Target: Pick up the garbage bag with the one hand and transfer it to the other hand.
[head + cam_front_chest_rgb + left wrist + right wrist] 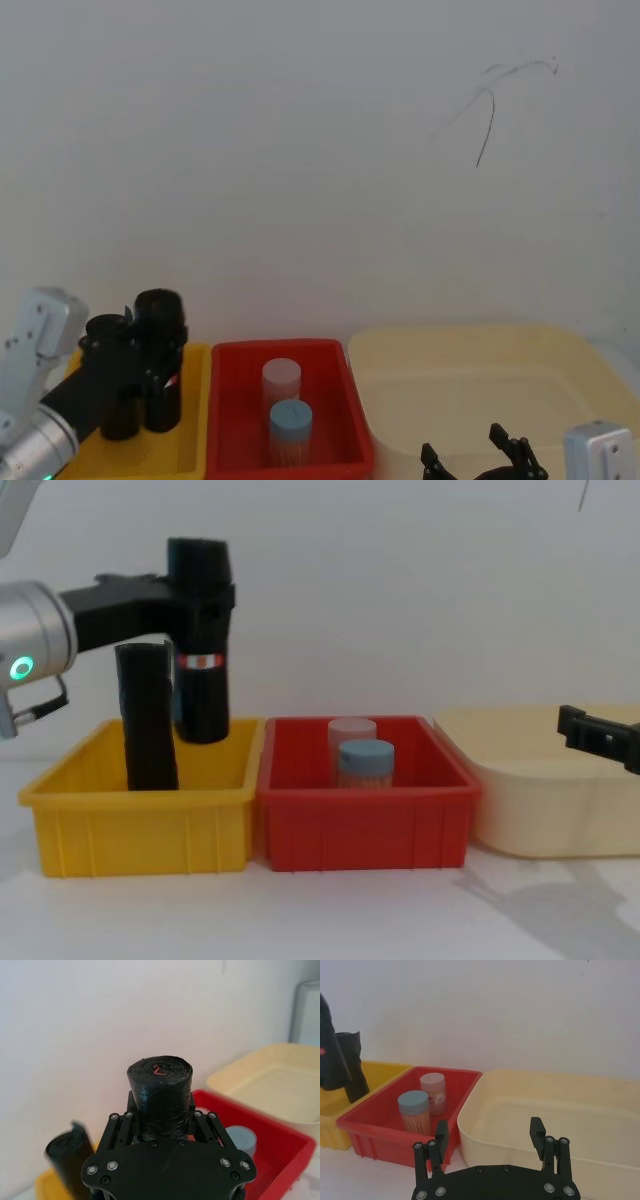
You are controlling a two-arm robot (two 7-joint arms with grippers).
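Observation:
The garbage bag (201, 695), a black roll with a red-and-white band, stands upright in the air over the back of the yellow bin (140, 825). My left gripper (205, 605) is shut on its upper part, reaching in from the left on a silver wrist with a green light. In the left wrist view the garbage bag (160, 1085) sits between the fingers (120, 1127). From the head view, the bag (160, 310) and left gripper (150, 355) are at lower left. My right gripper (489, 1132) is open and holds nothing, low over the cream tub (545, 1105).
A plain black roll (148, 720) stands in the yellow bin beside the lifted bag. The red bin (360, 810) in the middle holds two jars, one with a blue lid (365, 760). The cream tub (540, 810) is on the right. A white wall stands behind.

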